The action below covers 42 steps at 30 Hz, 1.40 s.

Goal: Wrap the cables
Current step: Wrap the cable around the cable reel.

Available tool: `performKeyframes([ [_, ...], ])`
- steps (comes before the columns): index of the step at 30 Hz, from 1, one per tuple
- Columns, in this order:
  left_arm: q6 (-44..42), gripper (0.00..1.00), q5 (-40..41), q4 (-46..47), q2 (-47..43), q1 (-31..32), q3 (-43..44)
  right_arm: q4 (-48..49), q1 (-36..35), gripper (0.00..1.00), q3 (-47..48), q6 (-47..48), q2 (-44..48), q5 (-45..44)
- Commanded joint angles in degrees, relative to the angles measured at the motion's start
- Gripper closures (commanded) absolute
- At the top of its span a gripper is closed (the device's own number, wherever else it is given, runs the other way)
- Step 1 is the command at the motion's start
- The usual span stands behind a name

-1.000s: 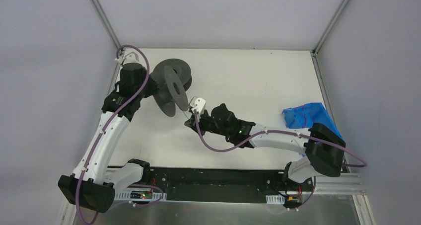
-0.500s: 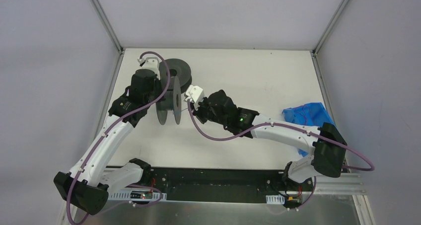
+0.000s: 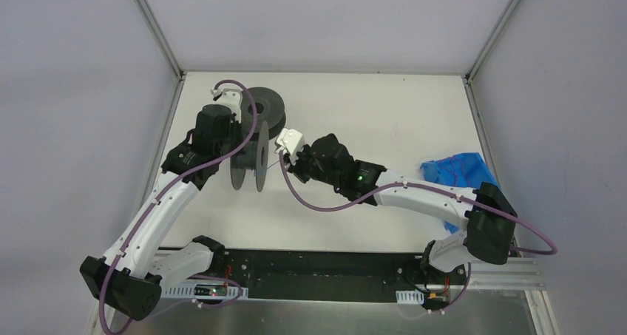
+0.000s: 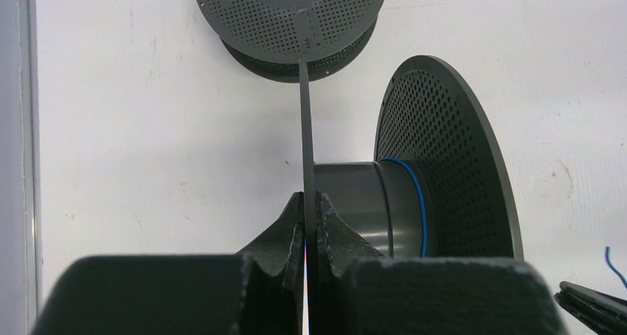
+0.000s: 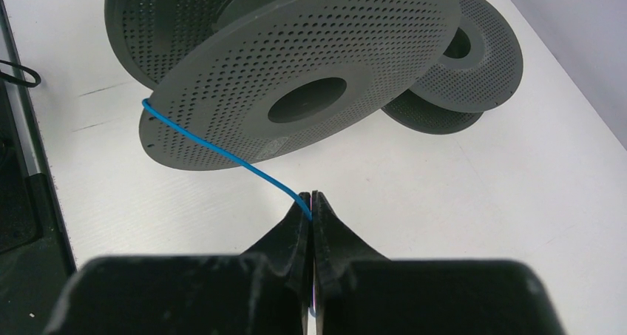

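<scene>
A thin blue cable (image 5: 222,154) runs from the edge of a dark grey perforated spool (image 3: 248,159) to my right gripper (image 5: 313,200), which is shut on it just right of the spool (image 5: 296,76). One blue turn of cable (image 4: 420,202) lies round the spool's core. The spool is held up on edge, and my left gripper (image 4: 310,202) is shut on its near flange (image 4: 305,128). In the top view the left gripper (image 3: 236,151) is at the spool's left and the right gripper (image 3: 285,162) at its right.
A second grey spool (image 3: 265,107) lies flat just behind the held one, also seen in the left wrist view as the second spool (image 4: 292,17). A crumpled blue bag (image 3: 458,174) lies at the table's right edge. Metal frame posts rise at the back corners.
The left arm has turned the spool from tilted to upright on edge and moved it nearer. The right gripper has moved away from the arm bases towards the spool.
</scene>
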State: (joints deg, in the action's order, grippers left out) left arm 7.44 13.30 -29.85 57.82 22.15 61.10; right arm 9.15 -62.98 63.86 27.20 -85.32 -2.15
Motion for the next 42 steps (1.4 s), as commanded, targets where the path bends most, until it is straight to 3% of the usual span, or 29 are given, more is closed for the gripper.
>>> performKeyframes([
  [1, -1.29, 1.0, -1.39, 0.84, -1.01, 0.09, 0.36, 3.33, 0.55, 1.0, -0.77, 0.8, 2.48, 0.94],
  [4, -1.48, 1.0, -1.58, 0.75, -0.87, 0.09, 0.41, 3.77, 0.52, 1.0, -1.17, 0.66, 2.97, 1.18],
  [8, -1.81, 1.0, -2.12, 0.75, -0.71, 0.08, 0.1, 4.87, 0.58, 0.89, -1.3, 0.94, 3.16, -0.04],
  [10, -1.52, 1.0, -2.3, 0.75, -0.81, 0.08, -0.12, 4.71, 0.58, 1.0, -1.11, 1.4, 2.98, 0.69],
  [19, -3.48, 1.0, -4.19, 0.75, -0.21, 0.08, -0.53, 7.46, 0.58, 1.0, -1.26, 2.38, 3.15, 2.53],
  [33, -14.72, 1.0, -18.84, 5.73, -2.38, 0.09, -5.33, 10.99, 2.71, 1.0, 8.7, 9.67, -6.26, -5.5],
  [38, -18.76, 1.0, -24.32, 9.08, -5.79, 0.04, -8.67, 8.5, 5.7, 1.0, 7.44, 8.7, -6.4, -1.79],
  [42, -17.43, 1.0, -32.33, 11.42, -7.51, -1.04, -9.99, 6.98, 8.97, 1.0, 3.77, 4.9, -3.11, 8.17],
])
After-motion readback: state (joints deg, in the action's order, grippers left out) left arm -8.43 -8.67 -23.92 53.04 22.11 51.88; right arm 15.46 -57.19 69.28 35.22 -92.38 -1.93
